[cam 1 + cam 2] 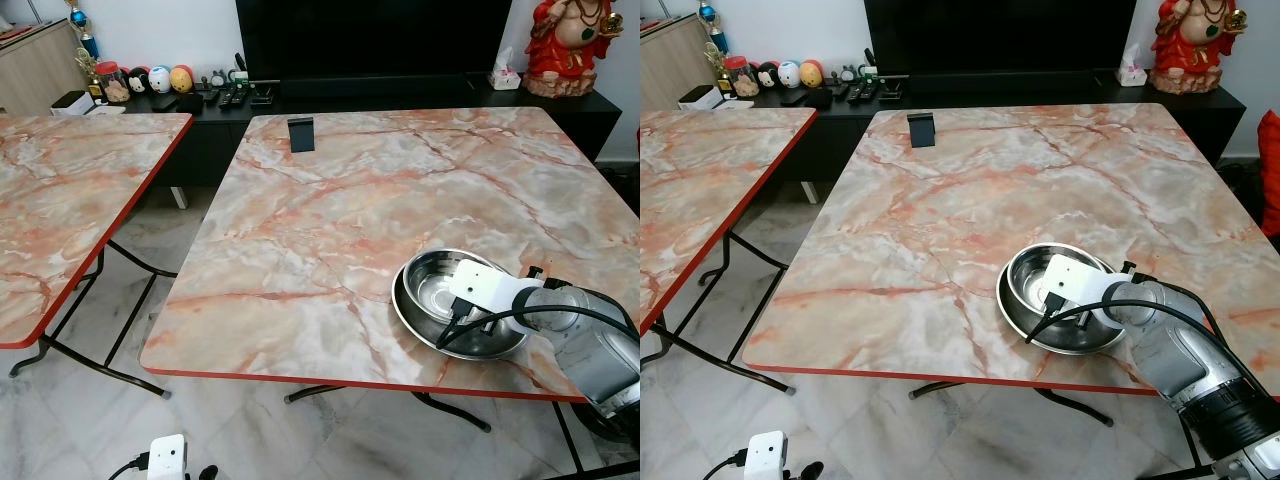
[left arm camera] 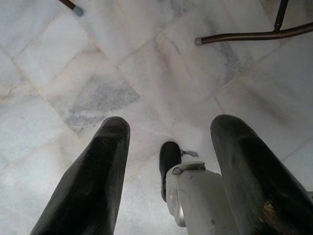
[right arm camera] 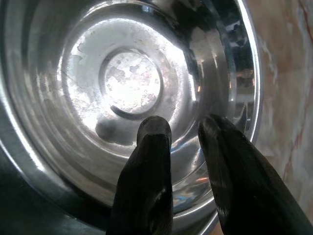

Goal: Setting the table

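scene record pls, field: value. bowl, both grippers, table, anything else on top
bowl: steel bowl, upright, near middle of front edge of marble table
right gripper: right gripper over the bowl, both fingertips over its inside; narrow gap between fingers
left gripper: left gripper hangs over the floor, fingers apart, holding nothing
also on table: small dark stand near far edge
second table: to the left
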### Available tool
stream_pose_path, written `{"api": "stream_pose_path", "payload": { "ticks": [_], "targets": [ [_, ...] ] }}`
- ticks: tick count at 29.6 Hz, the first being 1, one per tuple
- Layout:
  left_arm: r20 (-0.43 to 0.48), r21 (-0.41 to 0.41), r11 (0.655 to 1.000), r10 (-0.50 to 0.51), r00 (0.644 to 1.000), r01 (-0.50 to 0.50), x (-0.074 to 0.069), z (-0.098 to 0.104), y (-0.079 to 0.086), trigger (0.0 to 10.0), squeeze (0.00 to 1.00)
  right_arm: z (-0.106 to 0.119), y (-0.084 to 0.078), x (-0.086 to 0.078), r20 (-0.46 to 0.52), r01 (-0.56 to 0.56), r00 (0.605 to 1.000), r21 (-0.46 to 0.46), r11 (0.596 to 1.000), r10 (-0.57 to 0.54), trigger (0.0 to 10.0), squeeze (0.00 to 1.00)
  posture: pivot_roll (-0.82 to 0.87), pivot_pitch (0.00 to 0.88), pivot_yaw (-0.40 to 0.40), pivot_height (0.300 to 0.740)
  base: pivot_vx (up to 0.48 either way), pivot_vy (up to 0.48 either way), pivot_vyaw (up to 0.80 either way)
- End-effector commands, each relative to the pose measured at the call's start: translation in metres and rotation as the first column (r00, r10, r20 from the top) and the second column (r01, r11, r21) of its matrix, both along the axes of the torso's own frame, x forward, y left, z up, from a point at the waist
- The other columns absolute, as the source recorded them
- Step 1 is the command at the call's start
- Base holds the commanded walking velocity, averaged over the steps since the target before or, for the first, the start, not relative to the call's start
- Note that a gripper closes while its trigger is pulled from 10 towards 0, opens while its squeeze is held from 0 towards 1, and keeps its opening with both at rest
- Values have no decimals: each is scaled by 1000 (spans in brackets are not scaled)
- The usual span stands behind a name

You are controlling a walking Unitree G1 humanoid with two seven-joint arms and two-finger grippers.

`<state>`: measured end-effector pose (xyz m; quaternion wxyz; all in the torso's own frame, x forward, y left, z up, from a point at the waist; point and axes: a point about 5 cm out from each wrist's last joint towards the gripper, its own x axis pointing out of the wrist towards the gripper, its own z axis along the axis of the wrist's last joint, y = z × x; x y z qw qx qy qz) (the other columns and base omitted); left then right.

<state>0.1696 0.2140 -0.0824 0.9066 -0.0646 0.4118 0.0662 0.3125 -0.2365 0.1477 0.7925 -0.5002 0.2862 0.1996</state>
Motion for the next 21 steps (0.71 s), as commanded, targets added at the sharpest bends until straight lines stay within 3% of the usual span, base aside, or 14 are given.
{"api": "stream_pose_path", "payload": {
  "ticks": [1,10,21],
  "targets": [
    [-21,1,1000,7,1000,-7,-4,-2,1,10000,0,7,2,2,13,-23,1000,-21,1000,23,10000,0,-133,0,67,740,0,0,0],
    [-19,0,1000,9,1000,-9,-4,-2,1,10000,0,15,-3,3,17,-27,999,-70,997,28,10000,0,-132,0,66,740,0,0,0],
    [-18,0,1000,11,1000,-11,-4,-2,1,10000,0,20,-4,1,-2,-37,999,-68,997,37,10000,0,-132,0,67,740,0,0,0]
  ]
}}
